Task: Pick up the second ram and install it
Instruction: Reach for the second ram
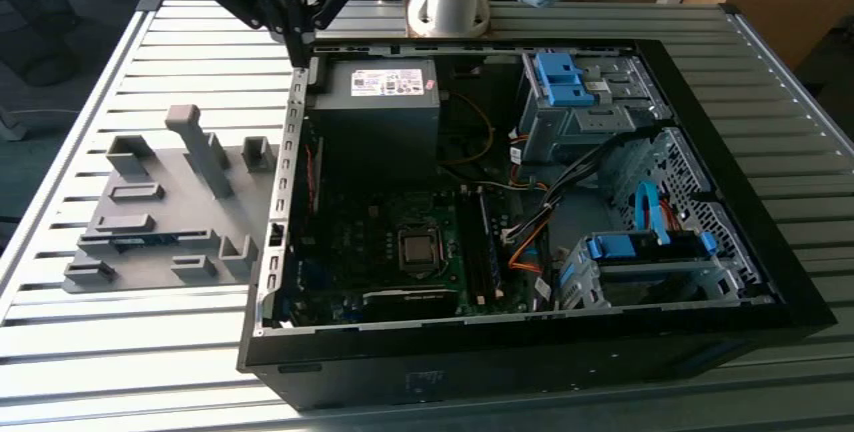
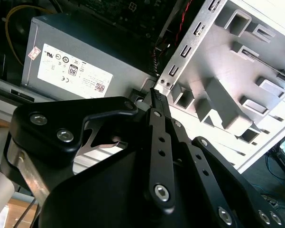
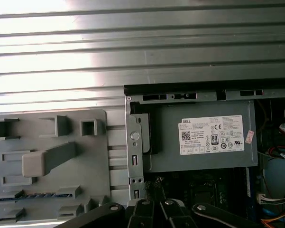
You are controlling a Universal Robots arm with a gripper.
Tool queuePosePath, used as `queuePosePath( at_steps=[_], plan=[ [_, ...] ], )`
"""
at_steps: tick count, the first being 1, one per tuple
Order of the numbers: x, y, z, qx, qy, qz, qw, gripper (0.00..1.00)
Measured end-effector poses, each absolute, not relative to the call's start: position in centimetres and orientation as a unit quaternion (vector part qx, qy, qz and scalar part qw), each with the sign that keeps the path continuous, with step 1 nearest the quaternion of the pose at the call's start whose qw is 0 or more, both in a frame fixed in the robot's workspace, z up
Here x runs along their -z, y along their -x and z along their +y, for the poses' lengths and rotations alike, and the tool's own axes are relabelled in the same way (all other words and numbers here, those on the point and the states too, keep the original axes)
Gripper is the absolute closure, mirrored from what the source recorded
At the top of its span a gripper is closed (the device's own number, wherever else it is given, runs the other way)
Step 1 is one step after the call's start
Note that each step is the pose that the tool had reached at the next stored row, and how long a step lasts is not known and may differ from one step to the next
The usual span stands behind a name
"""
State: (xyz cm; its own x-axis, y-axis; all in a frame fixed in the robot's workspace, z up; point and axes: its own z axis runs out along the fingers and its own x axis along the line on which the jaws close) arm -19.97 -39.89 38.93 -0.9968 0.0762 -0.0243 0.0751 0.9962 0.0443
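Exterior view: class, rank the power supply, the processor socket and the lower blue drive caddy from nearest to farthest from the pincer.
1. Power supply, just beside the pincer.
2. Processor socket, near the middle of the exterior view.
3. Lower blue drive caddy, toward the exterior view's right.

Exterior view high, angled down over the computer case (image 1: pixel 534 357); both wrist views close, sharing its power supply (image 2: pixel 109 47) (image 3: pixel 166 142).
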Motion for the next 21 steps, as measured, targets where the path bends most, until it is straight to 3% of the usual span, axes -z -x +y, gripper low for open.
queuePosePath(
  at_steps=[21],
  plan=[
    [-38.82, 20.58, -39.89, -0.022, -0.038, 0.999, 0.013, 0.89]
  ],
)
